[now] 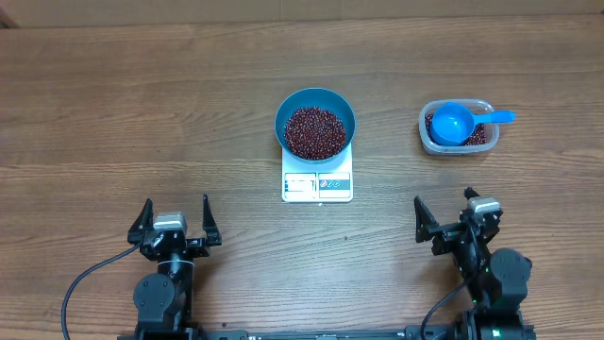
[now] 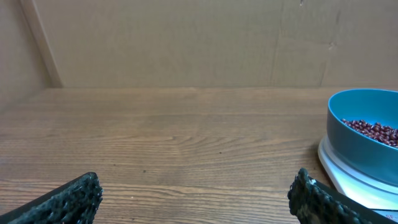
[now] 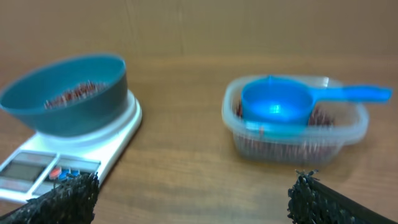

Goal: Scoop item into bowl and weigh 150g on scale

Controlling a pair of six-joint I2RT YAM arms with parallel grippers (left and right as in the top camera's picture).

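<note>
1. At the centre of the tabletop (image 1: 113, 113), dark red-brown beans (image 1: 315, 131) cover the bottom of the blue bowl (image 2: 351, 137), which sits squarely on the white scale (image 1: 317, 185). The display strip faces the robot, but its reading is too small to make out.
2. More beans lie in the clear plastic tub (image 3: 336, 140), well apart to the right of the scale. The blue scoop (image 1: 453, 124) rests in it with the cup up and the handle jutting over the right-hand rim.
3. The left arm is parked at the near edge, while the right arm is moving. The left claw (image 1: 176, 210) is spread wide and holds nothing. The right claw (image 1: 444, 212) is likewise released, facing the tub and scale, and touches neither.
4. Overshooting is the main risk. With the bowl already well stocked, one full scoop could carry the weight past the target, and beans are awkward to take back out.
5. Spilling is the second risk. A tilted scoop crossing the gap between tub and bowl would likely shed beans, which would roll away across the wood.
6. A nudge is the third risk. A claw brushing the bowl or pressing the scale could upset the reading or push the bowl off its platform. The light tub may also slide or tip when the thin handle is pinched.
7. Underneath, the wood-grain surface looks smooth, level and bare apart from these items. Behind it, a plain tan panel wall (image 2: 186, 43) closes off the scene.
</note>
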